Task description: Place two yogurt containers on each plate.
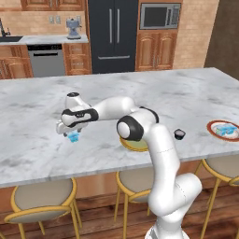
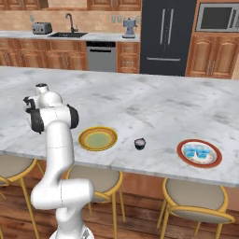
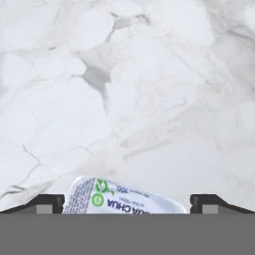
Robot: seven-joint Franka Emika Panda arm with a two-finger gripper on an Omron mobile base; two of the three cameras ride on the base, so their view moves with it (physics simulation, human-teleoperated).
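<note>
A pale-blue-and-white yogurt container [image 1: 73, 137] lies on the marble counter at the left, apart from both plates. My gripper [image 1: 68, 132] hangs right over it, jaws open. In the hand view the tub [image 3: 127, 199] sits between the two fingertips [image 3: 50, 203], which stand wide on either side without touching it. The yellow-rimmed plate [image 2: 97, 138] has nothing on it. A dark round yogurt cup [image 2: 139, 144] stands on the counter between the plates. The red-rimmed plate [image 2: 215, 155] at the right holds two blue-and-white tubs [image 2: 197, 152].
The counter's front edge [image 1: 93, 173] runs close to the plates, with round stools [image 1: 42, 196] below it. My own arm [image 1: 140, 128] hides part of the yellow plate in the left base view. Cabinets, a fridge and a dishwasher stand far behind.
</note>
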